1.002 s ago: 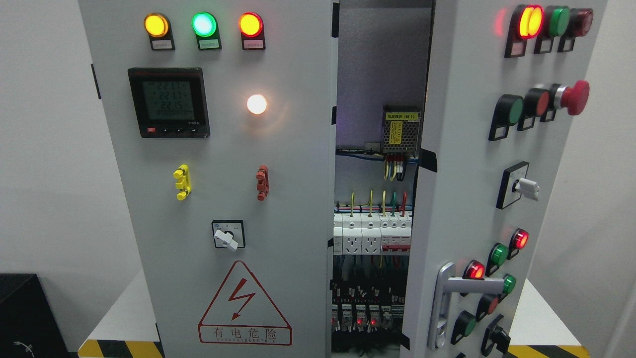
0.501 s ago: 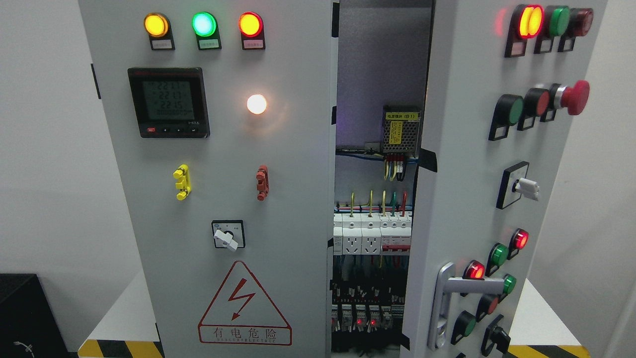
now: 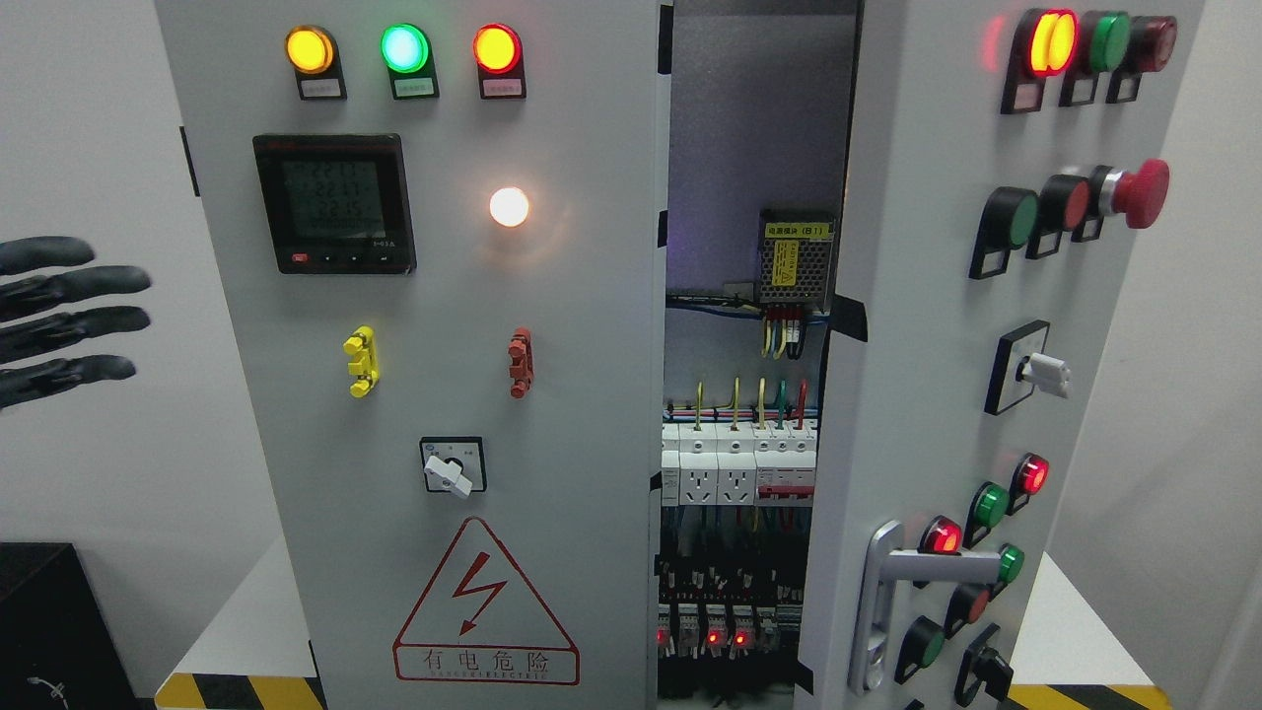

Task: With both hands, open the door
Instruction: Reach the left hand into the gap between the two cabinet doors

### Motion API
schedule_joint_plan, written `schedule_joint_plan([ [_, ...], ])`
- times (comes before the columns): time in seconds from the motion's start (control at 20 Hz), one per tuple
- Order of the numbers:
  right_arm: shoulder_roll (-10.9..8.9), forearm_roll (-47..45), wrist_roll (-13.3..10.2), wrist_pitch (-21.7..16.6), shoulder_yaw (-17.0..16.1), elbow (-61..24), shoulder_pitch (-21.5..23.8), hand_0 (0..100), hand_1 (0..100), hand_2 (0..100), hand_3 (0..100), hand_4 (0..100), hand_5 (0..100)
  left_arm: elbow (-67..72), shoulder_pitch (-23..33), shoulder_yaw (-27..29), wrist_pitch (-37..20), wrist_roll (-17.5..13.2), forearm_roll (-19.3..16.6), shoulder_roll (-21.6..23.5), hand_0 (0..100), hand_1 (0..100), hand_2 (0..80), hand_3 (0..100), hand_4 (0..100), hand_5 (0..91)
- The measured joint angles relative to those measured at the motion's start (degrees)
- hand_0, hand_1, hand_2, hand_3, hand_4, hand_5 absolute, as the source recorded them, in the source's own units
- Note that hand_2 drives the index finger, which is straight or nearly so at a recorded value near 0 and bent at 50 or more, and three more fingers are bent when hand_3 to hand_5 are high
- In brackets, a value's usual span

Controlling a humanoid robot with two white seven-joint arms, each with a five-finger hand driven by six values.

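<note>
Left hand [image 3: 59, 320] newly entered, palm cut off

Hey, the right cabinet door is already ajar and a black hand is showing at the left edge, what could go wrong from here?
1. The left hand, fingers spread and holding nothing, sits far from the silver door handle; sweeping across the left door it could bump the selector switch or the yellow clip.
2. The gap exposes lit breakers and wiring; fingers slipping inside could snag them.
3. The red emergency stop button protrudes from the right door and could be knocked.
</note>
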Motion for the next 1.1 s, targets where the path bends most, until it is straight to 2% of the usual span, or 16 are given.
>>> schedule_joint_plan([
  [0.25,0.00,0.0,0.0,0.0,0.0,0.0,0.0,0,0,0,0,0,0,-2.6,-16.8,-19.3,0.1,4.1,1.8,-6.3,0,0,0.0,0,0,0.0],
  [0.4,0.00,0.0,0.0,0.0,0.0,0.0,0.0,0,0,0,0,0,0,-3.6,-22.9,-27.7,-0.3,8.4,3.1,-10.8,0,0,0.0,0,0,0.0],
  [0.55,0.00,0.0,0.0,0.0,0.0,0.0,0.0,0,0,0,0,0,0,-4.1,-26.5,-34.0,-0.7,12.9,5.2,-15.6,0,0,0.0,0,0,0.0],
  [0.85,0.00,0.0,0.0,0.0,0.0,0.0,0.0,0,0,0,0,0,0,-4.3,-29.6,-41.3,-2.6,18.1,9.3,-24.5,0,0,0.0,0,0,0.0],
  [1.1,0.00,0.0,0.0,0.0,0.0,0.0,0.0,0,0,0,0,0,0,-4.3,-29.4,-42.4,-2.8,21.7,10.9,-30.5,0,0,0.0,0,0,0.0],
])
